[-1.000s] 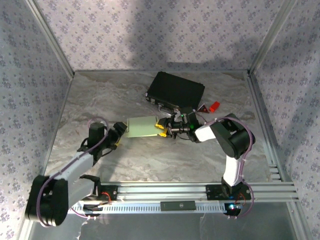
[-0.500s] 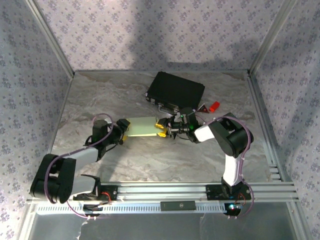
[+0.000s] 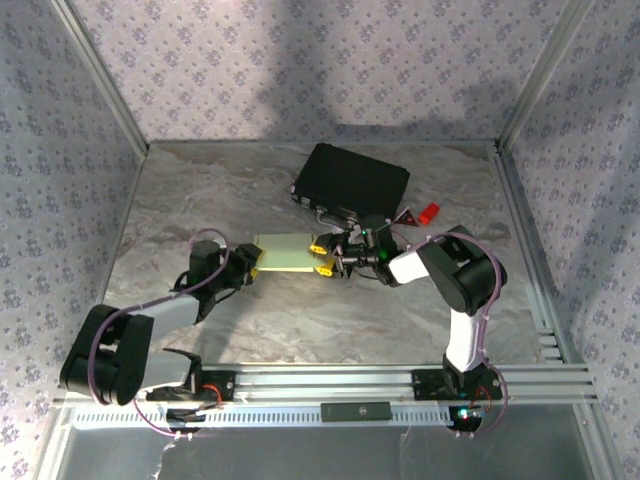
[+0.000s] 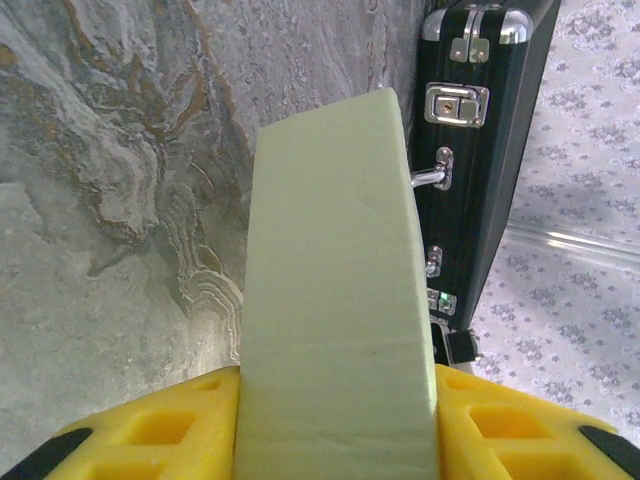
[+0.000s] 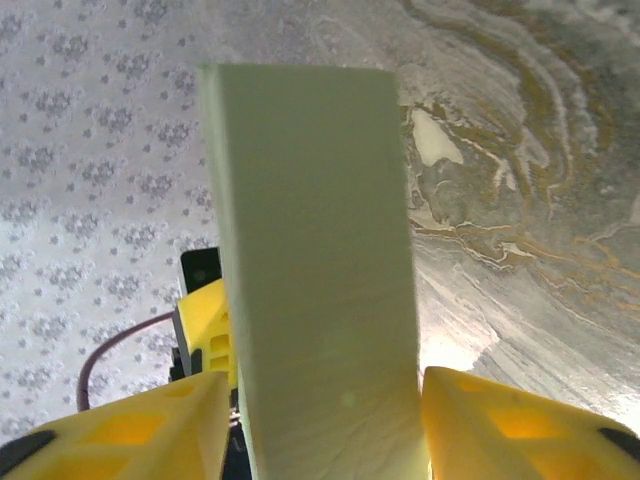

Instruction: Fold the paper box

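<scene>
Box (image 3: 283, 253) lies near the middle of the table (image 3: 200, 200), broad face up, stretched between the two grippers. Whether it rests on the marbled top or hangs just above it I cannot tell. The case (image 3: 352, 182) sits just beyond it, latches towards the box, close but apart from it.

The box looks already formed: a shallow, closed, pale green slab with no loose flaps or tabs showing. I judge the folding nearly finished, and the step in hand to be a squaring-up or a hand-over from one arm to the other.

The left gripper (image 3: 250, 262) has the box's left end. In its wrist view the card fills the whole space between the yellow fingers (image 4: 160, 430) with no gap, so they are clenched on the box. The right gripper (image 3: 322, 256) straddles the opposite end. In its wrist view a thin dark sliver shows between one finger (image 5: 150, 420) and the card, so I take it as released, though only just.

Next, the right arm should back straight off along the box's length without dragging the end. The left must squeeze lightly, since thin card buckles easily.

A small red bit (image 3: 429, 212) lies right of the case.
</scene>
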You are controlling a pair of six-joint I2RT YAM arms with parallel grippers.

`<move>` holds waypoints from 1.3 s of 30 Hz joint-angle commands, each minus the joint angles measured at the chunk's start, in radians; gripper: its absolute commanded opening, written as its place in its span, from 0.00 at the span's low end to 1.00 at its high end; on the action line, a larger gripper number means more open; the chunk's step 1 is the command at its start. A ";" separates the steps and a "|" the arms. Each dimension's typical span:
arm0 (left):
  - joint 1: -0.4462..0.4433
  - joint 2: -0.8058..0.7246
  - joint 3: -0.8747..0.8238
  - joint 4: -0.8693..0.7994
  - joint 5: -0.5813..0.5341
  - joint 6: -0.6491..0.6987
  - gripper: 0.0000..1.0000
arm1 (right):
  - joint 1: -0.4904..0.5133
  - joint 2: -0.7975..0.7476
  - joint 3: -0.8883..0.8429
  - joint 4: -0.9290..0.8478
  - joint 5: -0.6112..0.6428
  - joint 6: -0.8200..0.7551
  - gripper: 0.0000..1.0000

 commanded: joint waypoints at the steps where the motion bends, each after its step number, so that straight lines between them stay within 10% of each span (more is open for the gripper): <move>1: -0.005 -0.071 0.024 -0.090 -0.043 -0.042 0.41 | -0.001 -0.070 -0.016 -0.051 0.007 -0.072 0.63; 12: 0.005 -0.365 0.189 -0.788 -0.123 -0.257 0.35 | 0.070 -0.757 0.109 -1.039 0.585 -1.069 0.71; 20: 0.011 -0.239 0.325 -0.955 0.010 -0.284 0.30 | 0.347 -0.668 0.218 -1.115 0.936 -1.468 0.69; 30: 0.061 -0.229 0.263 -0.941 0.086 -0.345 0.30 | 0.479 -0.446 0.389 -1.193 1.011 -1.737 0.67; 39: 0.181 -0.082 0.312 -0.997 0.225 -0.229 0.24 | 0.365 -0.445 0.412 -1.205 0.889 -1.673 0.63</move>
